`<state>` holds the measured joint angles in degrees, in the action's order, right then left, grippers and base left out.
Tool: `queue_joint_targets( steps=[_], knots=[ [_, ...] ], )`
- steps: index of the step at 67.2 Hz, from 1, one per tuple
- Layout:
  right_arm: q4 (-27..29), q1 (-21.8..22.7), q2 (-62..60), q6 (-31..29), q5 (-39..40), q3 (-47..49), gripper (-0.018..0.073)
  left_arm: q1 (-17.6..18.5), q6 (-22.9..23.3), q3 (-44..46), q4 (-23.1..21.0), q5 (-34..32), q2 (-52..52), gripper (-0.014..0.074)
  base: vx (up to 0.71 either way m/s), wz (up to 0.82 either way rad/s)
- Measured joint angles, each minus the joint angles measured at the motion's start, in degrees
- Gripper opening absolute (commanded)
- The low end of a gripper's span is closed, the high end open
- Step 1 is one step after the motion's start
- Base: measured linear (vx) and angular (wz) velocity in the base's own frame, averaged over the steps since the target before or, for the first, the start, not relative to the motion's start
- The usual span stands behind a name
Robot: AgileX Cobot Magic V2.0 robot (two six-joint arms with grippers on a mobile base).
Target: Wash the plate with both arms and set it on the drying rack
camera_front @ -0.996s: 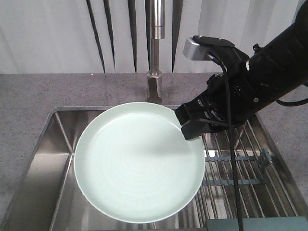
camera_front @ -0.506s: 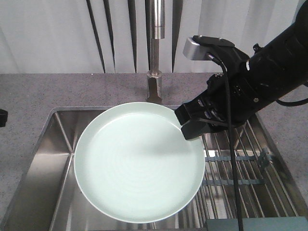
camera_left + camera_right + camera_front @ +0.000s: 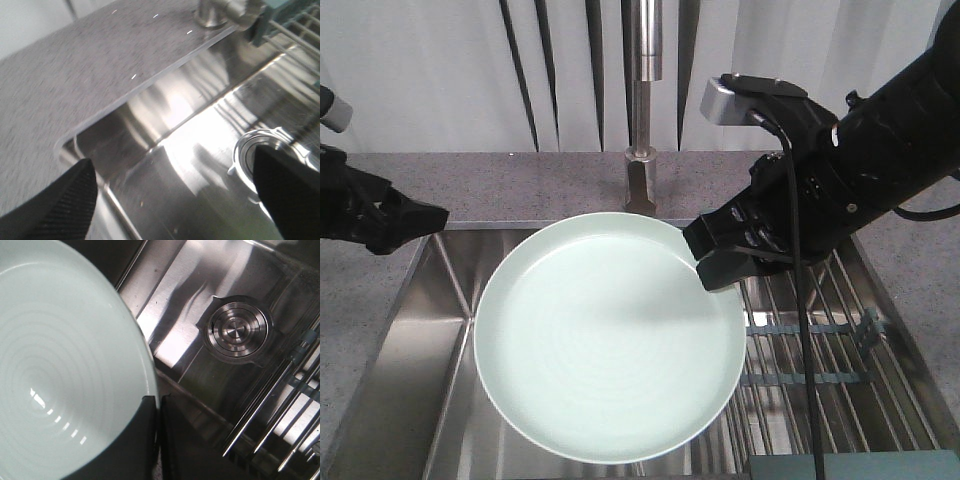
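The front view was bright and evenly lit, and a grey shadow crossed the upper right of the plate point(image 3: 610, 345). The left wrist view was smeared with blur, with white glare on the sink point(image 3: 165, 165) wall. The right wrist view was sharper, small glints dotting the plate.

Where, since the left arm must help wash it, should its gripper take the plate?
Probably the free left rim of the plate, opposite the right gripper, approached from the left: held roughly flat above the sink, its thin edge faces the open left gripper.
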<state>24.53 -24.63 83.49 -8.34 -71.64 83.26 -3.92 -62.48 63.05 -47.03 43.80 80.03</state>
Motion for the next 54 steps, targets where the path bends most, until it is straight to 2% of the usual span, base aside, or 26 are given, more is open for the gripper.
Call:
queue_joint_targets(
  steps=[5,16,33,42,54],
  knots=[
    [0.0,0.0,0.0,0.0,0.0,0.0,-0.0004,0.0,-4.8,1.3,-3.7,0.4,2.2,0.0606,0.0,0.0],
    [0.0,0.0,0.0,0.0,0.0,0.0,-0.0004,0.0,-12.4,4.9,-9.0,2.3,7.1,0.0606,0.0,0.0],
    [0.0,0.0,0.0,0.0,0.0,0.0,-0.0004,0.0,-24.1,12.1,-16.8,9.3,15.1,0.0603,0.0,0.0],
    [0.0,0.0,0.0,0.0,0.0,0.0,-0.0004,0.3,-27.4,16.3,-20.3,12.9,18.9,0.0592,0.0,0.0],
    [0.0,0.0,0.0,0.0,0.0,0.0,-0.0004,3.0,-28.8,21.7,-21.1,14.1,23.2,0.0591,0.0,0.0]
  ],
)
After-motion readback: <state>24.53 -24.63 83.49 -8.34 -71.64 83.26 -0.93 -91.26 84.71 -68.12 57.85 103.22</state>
